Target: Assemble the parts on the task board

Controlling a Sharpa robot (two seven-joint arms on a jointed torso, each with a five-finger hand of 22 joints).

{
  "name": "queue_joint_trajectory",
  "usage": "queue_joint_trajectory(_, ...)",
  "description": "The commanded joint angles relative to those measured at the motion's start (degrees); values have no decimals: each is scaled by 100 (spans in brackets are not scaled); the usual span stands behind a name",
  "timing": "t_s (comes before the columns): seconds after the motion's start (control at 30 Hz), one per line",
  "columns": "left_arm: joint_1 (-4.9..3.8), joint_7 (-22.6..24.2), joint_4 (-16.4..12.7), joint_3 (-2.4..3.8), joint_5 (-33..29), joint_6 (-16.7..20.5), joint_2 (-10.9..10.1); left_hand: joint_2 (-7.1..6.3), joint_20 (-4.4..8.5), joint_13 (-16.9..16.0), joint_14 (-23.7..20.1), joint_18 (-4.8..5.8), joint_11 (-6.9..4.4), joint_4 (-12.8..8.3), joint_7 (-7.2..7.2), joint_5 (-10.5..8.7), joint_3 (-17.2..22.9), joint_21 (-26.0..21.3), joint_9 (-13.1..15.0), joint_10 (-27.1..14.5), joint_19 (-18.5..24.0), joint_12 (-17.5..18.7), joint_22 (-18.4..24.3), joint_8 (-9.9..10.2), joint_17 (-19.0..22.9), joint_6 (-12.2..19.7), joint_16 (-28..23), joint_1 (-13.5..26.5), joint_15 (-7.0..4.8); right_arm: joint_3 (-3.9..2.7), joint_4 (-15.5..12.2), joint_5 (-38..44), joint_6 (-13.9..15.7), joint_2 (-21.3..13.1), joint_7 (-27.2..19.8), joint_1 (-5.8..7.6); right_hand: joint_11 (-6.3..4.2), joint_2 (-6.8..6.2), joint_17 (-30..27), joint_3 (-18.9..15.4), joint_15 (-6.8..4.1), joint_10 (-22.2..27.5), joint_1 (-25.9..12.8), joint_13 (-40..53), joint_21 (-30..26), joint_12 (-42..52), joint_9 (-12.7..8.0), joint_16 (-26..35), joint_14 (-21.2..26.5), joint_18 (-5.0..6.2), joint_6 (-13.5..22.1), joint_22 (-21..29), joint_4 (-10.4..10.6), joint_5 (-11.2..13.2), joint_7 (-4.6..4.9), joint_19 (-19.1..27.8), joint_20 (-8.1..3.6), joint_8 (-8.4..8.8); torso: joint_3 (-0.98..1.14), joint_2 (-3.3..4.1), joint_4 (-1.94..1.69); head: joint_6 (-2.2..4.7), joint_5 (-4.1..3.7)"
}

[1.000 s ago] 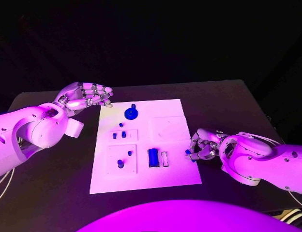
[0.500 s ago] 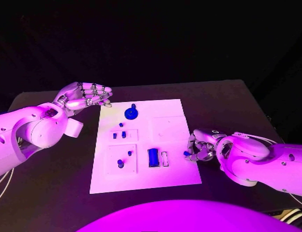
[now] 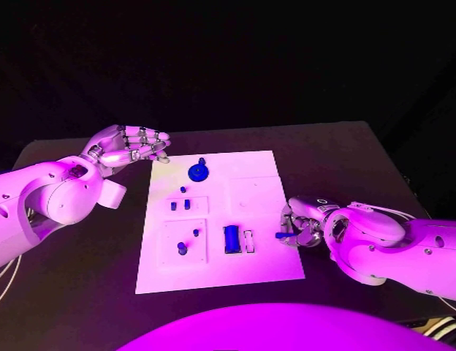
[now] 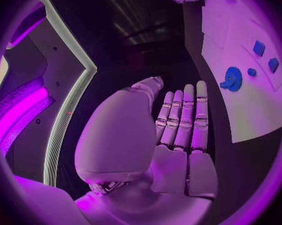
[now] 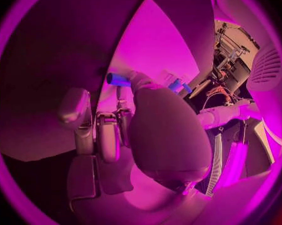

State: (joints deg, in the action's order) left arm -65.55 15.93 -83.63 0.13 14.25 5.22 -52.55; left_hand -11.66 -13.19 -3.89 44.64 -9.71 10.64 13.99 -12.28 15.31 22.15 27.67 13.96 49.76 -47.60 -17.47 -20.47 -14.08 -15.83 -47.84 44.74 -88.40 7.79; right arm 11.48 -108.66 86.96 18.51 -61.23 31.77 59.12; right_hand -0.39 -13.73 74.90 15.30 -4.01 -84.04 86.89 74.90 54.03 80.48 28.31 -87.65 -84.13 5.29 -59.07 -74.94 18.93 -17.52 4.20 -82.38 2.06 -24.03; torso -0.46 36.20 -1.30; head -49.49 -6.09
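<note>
Pinching a small blue peg (image 3: pixel 285 235) at the right edge of the task board (image 3: pixel 258 164), the right hand (image 3: pixel 304 221) has it between thumb and a fingertip; the right wrist view shows the peg (image 5: pixel 118 78) sticking out past the fingers. Step in hand looks like pick-and-carry, insertion not yet done. Left hand (image 3: pixel 131 145) hangs off the board's far left corner, fingers curled in, holding nothing. Next move likely calls for aligning the peg over a free socket, probably beside the blue block (image 3: pixel 230 238), then pressing straight down.

Black table (image 3: pixel 333 157), seen from above, with 1 white task board (image 3: pixel 259 164) lying flat at its middle.
</note>
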Motion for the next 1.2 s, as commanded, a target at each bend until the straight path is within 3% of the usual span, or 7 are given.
queue_joint_trajectory(0.03, -3, 36, -11, 3, 17, -76, 15, 5, 2, 1, -36, -35, 1, -3, -111, -1, 36, -5, -10, -51, 36, -34, -7, -35, 8, 28, 17, 42, -2, 70, 10, -508, -115, -19, 216, -43, 10, 31, 935, 584, 8, -124, -106, 848, 48, 23, -547, -9, -468, 21, -57, -474, -402, -6, 1, -37, 13, 21, -4, 1, 0, -1, 1)
queue_joint_trajectory(0.37, -3, 33, 1, 3, 12, -73, 52, 19, -1, 0, -38, -35, 1, 12, -112, -2, 46, -8, -9, -50, 37, -40, -9, -45, 8, 23, 23, 67, 0, 65, -134, -1415, 262, 49, 93, 232, -19, 52, 978, 960, -14, -133, -485, 837, 73, 11, -479, -26, -478, 18, -57, -508, -443, 15, -41, -54, 2, -21, -5, -1, -9, 12, 12)
queue_joint_trajectory(0.57, -3, 29, 1, 3, 11, -71, 63, 28, -2, 0, -38, -35, 1, 19, -112, -3, 50, -9, -9, -50, 37, -42, -9, -48, 7, 22, 25, 75, 0, 61, -206, -1832, 483, 181, 14, 306, -30, 57, 1008, 1093, -24, -156, -710, 855, 96, 37, -433, -39, -485, 14, -32, -526, -467, 23, -55, -66, -7, -49, -6, 3, 0, -8, 23)
queue_joint_trajectory(0.83, -3, 29, -4, 3, 11, -75, 68, 28, -2, 0, -38, -35, 1, 19, -112, -3, 50, -9, -9, -50, 37, -42, -9, -48, 7, 22, 25, 75, 0, 61, -198, -2118, 713, 394, -51, 312, -35, 28, 1052, 1155, -29, -181, -944, 880, 136, 72, -388, -57, -494, 7, -16, -548, -470, 33, -61, -84, -13, -77, -8, -1, -3, -18, 32)
queue_joint_trajectory(1.2, -3, 26, -18, 3, 11, -78, 53, 28, -2, 0, -38, -35, 1, 19, -112, -3, 50, -9, -9, -50, 37, -42, -9, -48, 7, 22, 25, 75, 0, 60, -43, -2026, 931, 715, 63, 194, -27, -43, 1070, 1059, -22, -200, -1377, 895, 148, 93, -328, -64, -498, 2, -8, -565, -383, 59, -55, -100, -10, -114, -5, 3, 0, -31, 50)
